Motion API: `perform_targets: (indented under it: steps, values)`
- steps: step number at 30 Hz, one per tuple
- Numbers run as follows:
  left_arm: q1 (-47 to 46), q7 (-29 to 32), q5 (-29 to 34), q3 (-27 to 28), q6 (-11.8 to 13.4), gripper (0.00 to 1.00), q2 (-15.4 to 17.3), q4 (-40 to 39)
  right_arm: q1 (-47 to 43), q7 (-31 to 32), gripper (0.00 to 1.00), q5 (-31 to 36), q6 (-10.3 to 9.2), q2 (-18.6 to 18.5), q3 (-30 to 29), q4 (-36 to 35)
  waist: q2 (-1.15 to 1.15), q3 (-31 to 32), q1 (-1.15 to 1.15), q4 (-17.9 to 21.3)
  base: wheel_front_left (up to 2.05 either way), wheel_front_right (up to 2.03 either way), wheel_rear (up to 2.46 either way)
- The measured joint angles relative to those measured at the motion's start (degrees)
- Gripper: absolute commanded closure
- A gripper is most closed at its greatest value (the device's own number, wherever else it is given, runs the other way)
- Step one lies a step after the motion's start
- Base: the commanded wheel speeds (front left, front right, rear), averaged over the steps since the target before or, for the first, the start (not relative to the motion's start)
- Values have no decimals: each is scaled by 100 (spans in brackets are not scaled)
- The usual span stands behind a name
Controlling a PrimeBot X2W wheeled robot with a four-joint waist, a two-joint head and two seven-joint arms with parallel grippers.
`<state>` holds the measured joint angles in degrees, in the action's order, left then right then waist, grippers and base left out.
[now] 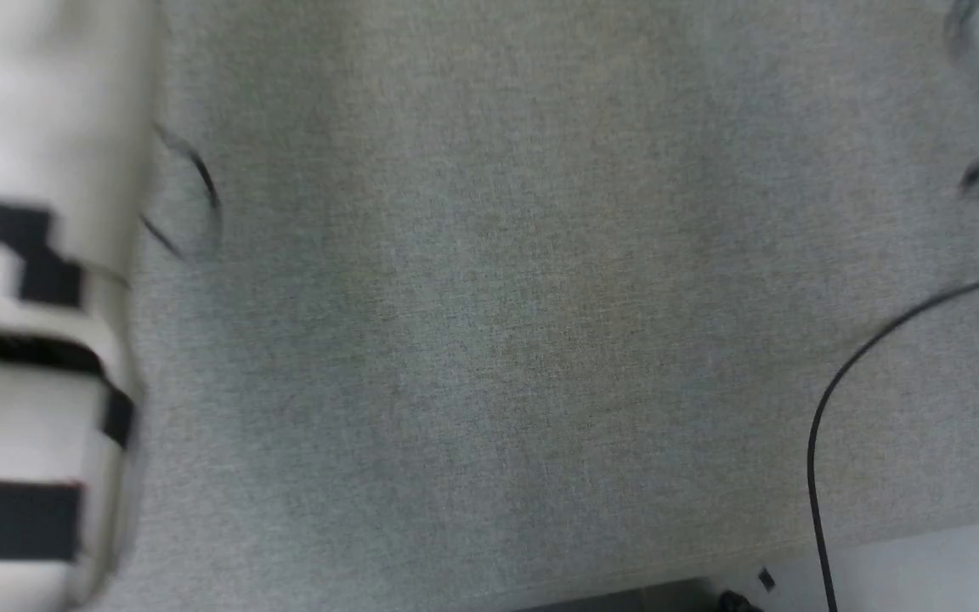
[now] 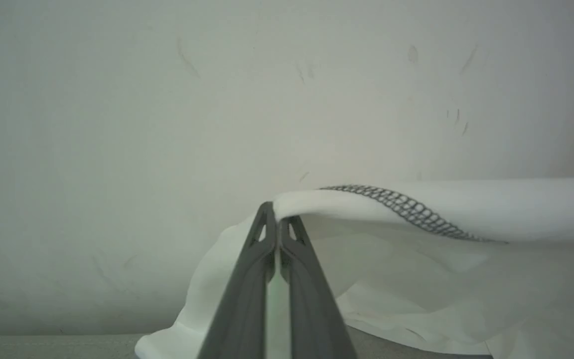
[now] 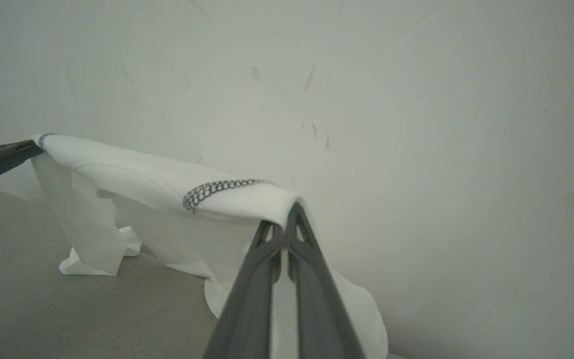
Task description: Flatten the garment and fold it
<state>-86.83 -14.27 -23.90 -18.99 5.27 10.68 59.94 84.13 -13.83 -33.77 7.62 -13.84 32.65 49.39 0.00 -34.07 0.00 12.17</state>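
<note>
I lift the white, thin-fabric T-shirt with grey stitched seams [image 3: 132, 174] before a pale wall [image 3: 416, 124].
My left hand [image 2: 277, 212] and right hand [image 3: 287, 215] each grip its top edge at mid-frame, and its lower folds rest on the grey desk [image 3: 43, 299].

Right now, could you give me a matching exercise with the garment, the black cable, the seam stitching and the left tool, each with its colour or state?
Things:
1. garment
2. black cable
3. seam stitching
4. left tool

Colour or state:
A. grey, net-like pattern
B. shut on a fabric edge
C. white, held up by its top edge
D. curved across the grey surface

Pairs: 1-C, 2-D, 3-A, 4-B
</note>
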Motion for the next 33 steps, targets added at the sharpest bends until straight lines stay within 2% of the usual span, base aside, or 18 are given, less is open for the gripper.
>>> perform_targets:
  steps: [3,9,15,20,24,27,33]
  values:
    - [870,-40,-96,89,-62,100,-123,-146,-744,-13,100,-227,0,-53,285,-56,0,245,0,-54,0,0,0]
    - [3038,-41,-103,345,-58,100,-189,-1295,-2399,-32,100,-535,-1,-238,772,-431,0,969,-1,-183,0,0,0]
    - [5066,-41,-54,524,75,100,-260,-2527,-3680,-40,100,-523,0,-530,720,-1120,0,1759,-3,-289,0,0,0]
    - [6279,-36,22,500,205,100,-226,-3426,-4745,7,100,-255,1,-778,305,-1946,0,2345,-3,-355,0,0,0]
    - [7042,199,122,377,425,100,-103,-4180,-5769,294,100,114,1,-851,-223,-2818,0,2736,-2,-403,0,0,0]
    - [7659,421,200,312,627,100,-9,-4731,-6686,666,100,425,1,-777,-688,-3505,0,2986,-2,-429,0,0,0]
    - [8892,824,224,224,966,100,132,-5687,-8463,1457,100,1001,1,-276,-1562,-4805,0,3345,-1,-449,0,0,0]
